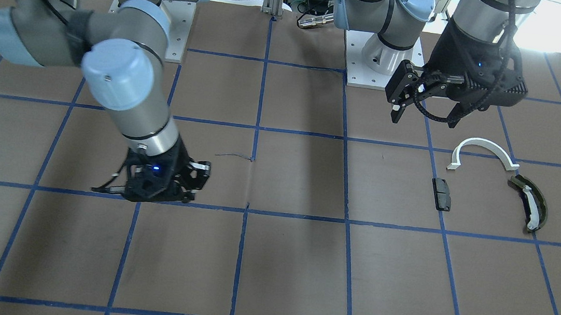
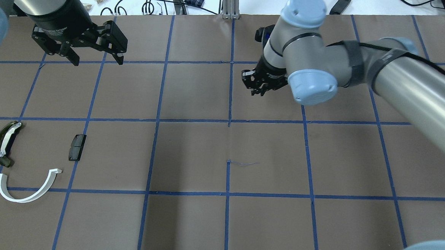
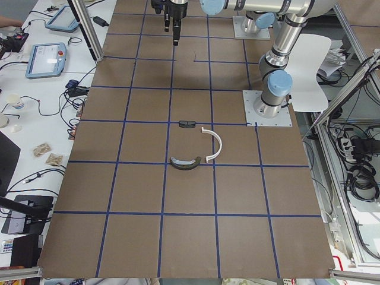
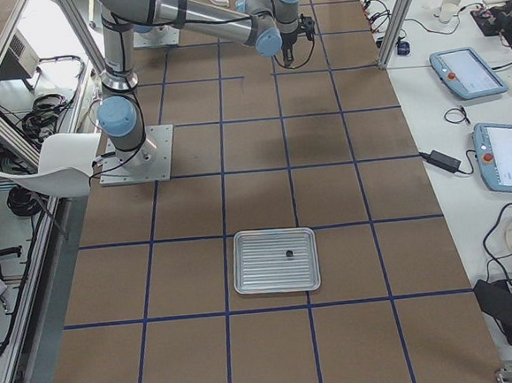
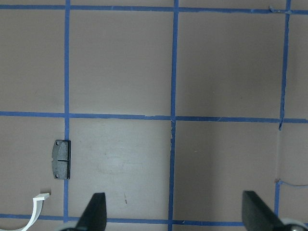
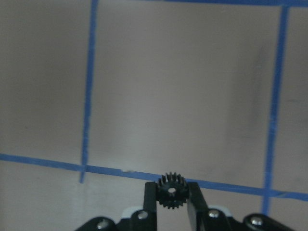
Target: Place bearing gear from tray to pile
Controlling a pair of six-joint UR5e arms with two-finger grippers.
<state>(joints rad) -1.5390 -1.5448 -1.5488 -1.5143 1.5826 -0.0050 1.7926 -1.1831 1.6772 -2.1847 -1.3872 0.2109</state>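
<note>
My right gripper [image 6: 171,190] is shut on a small black toothed bearing gear [image 6: 170,185] and holds it above the brown table, just right of the middle line in the overhead view [image 2: 255,90]. My left gripper [image 2: 96,60] is open and empty, hovering beyond the pile. The pile lies at the table's left end: a white half-ring arc [image 2: 24,196], a dark olive curved piece [image 2: 4,144] and a small black block [image 2: 77,147]. The silver ridged tray [image 4: 246,290] lies far off at the right end, with one small dark part [image 4: 289,254] on it.
The table is brown with a grid of blue tape lines [image 2: 230,121]. Both arm bases [image 1: 374,58] stand on white plates at the robot's side. Cables and tablets [image 4: 468,73] lie on the operators' bench past the far edge.
</note>
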